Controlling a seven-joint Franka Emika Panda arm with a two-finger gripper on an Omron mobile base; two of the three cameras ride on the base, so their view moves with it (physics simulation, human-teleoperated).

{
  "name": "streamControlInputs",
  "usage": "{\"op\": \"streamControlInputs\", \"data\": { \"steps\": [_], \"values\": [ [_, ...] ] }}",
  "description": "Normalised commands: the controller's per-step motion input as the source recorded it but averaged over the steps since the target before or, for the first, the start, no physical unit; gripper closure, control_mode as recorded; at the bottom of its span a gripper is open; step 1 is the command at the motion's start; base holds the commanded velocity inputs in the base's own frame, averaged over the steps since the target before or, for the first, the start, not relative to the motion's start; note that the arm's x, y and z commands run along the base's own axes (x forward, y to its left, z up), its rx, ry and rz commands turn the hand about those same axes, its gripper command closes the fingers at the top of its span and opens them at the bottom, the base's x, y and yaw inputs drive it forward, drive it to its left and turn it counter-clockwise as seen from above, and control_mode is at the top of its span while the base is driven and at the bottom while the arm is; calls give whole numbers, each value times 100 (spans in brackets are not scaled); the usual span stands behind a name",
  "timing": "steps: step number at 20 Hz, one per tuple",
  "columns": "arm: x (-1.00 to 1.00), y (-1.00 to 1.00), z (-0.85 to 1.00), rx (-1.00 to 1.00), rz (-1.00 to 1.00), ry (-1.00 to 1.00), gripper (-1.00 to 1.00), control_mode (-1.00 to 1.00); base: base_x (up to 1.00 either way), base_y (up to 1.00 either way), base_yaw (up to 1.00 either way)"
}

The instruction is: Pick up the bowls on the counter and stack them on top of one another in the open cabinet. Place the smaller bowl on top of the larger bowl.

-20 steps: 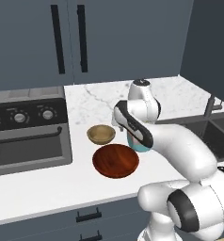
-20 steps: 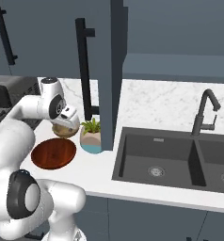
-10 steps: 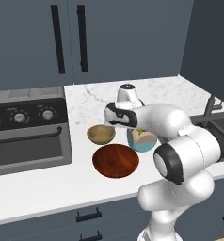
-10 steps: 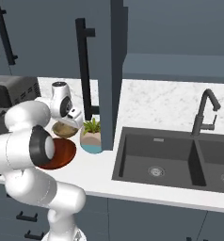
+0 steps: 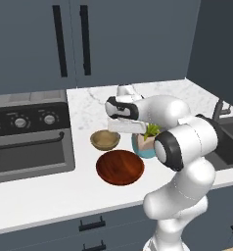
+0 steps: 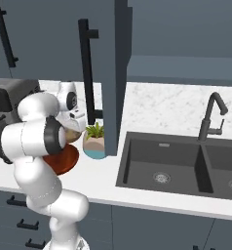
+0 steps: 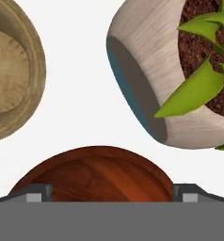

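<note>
In the hand view the smaller bowl (image 7: 8, 70) is running off the left edge at about 9 o'clock, so only its right part and pale inner floor are showing. The larger bowl (image 7: 92, 174) is lying at 6 o'clock with its near half cut off by the bottom of the view. The plant pot (image 7: 151, 80) is filling the 1 to 3 o'clock area, its right side and leaves clipped by the frame. The gripper (image 7: 107, 192) is hanging released, its two tips sitting far apart at the lower edge, the red bowl's rim showing between them, nothing grasped.

In the left base view the gripper (image 5: 124, 126) is hovering above the counter (image 5: 50, 196), its fingers hard to make out against the white arm. The tan smaller bowl (image 5: 105, 140) is resting just below it and the larger bowl (image 5: 121, 167) is lying at 5 o'clock of the small one, near but apart. Both bowls are holding nothing. The plant pot (image 5: 144, 143) is half hidden behind the arm, at 3 o'clock of the tan bowl; green leaves and brown soil are sitting in it.

In the right base view the arm is covering most of the larger bowl (image 6: 64, 158), and the cabinet (image 6: 183, 68) door (image 6: 119, 73) with its black bar handle (image 6: 86, 73) is standing open above the pot (image 6: 94, 145). The sink (image 6: 186, 166) basins are lying at 3 o'clock.
</note>
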Motion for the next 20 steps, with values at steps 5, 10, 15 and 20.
{"op": "streamControlInputs", "data": {
  "steps": [5,10,15,20],
  "values": [
    [-10,14,-26,6,0,-7,-100,-100,0,0,0],
    [14,16,-47,3,0,-3,-100,-100,0,0,0],
    [29,0,-39,0,0,-5,-100,-100,0,0,0],
    [24,3,-8,0,0,-12,-100,-100,0,0,0]
  ]
}}
